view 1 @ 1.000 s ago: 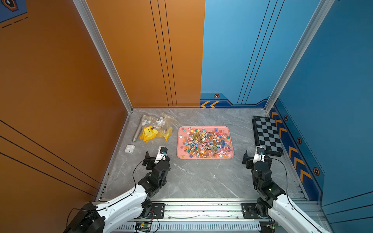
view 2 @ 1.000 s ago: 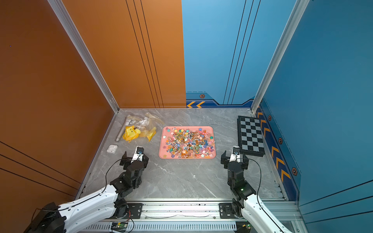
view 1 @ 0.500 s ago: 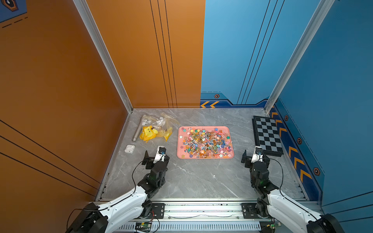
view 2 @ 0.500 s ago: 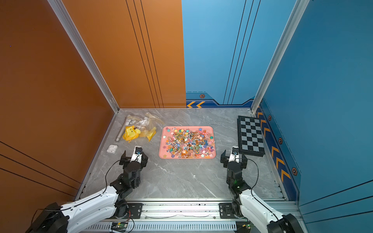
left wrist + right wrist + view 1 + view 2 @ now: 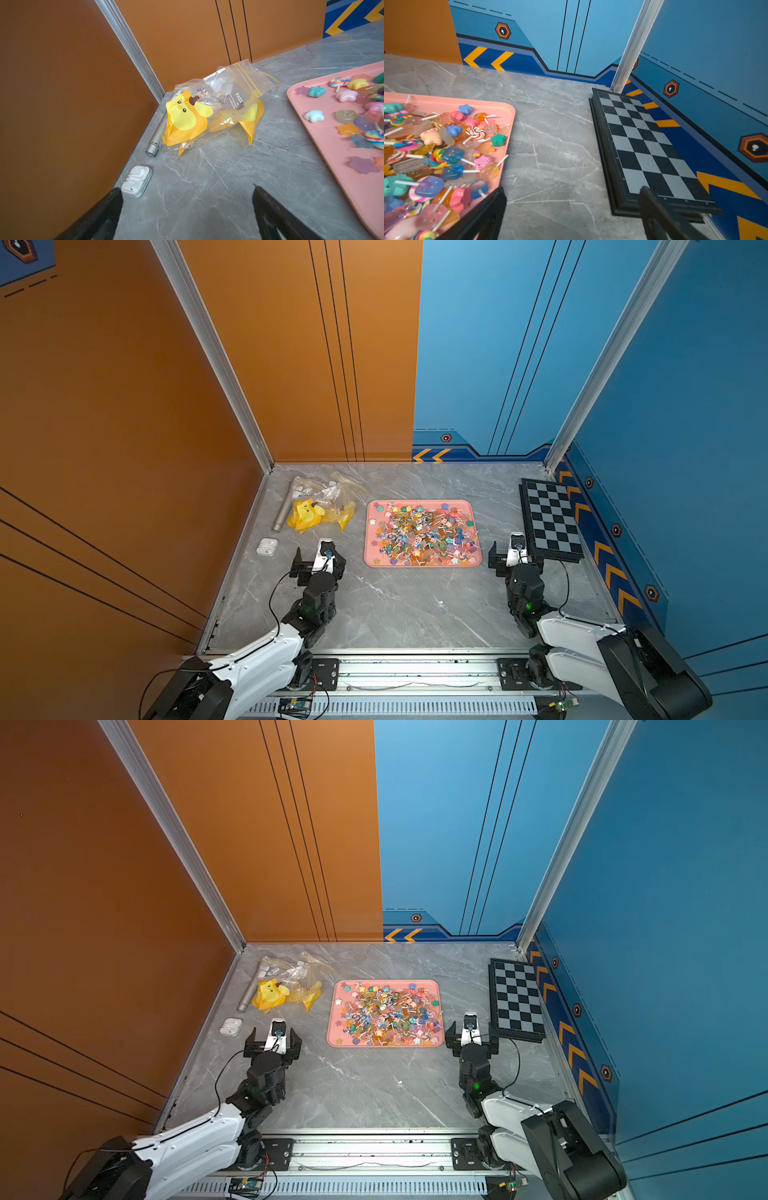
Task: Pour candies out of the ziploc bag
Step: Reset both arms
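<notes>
Top views look down; wrist cameras skim the tabletop (image 5: 207, 187).

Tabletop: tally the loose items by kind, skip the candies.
Pink tray: 1
Chessboard: 1
White earphone case: 1
Silver metal cylinder: 1
Clear zip bags: at least 2, overlapping, exact count unclear
Total: at least 6
</notes>
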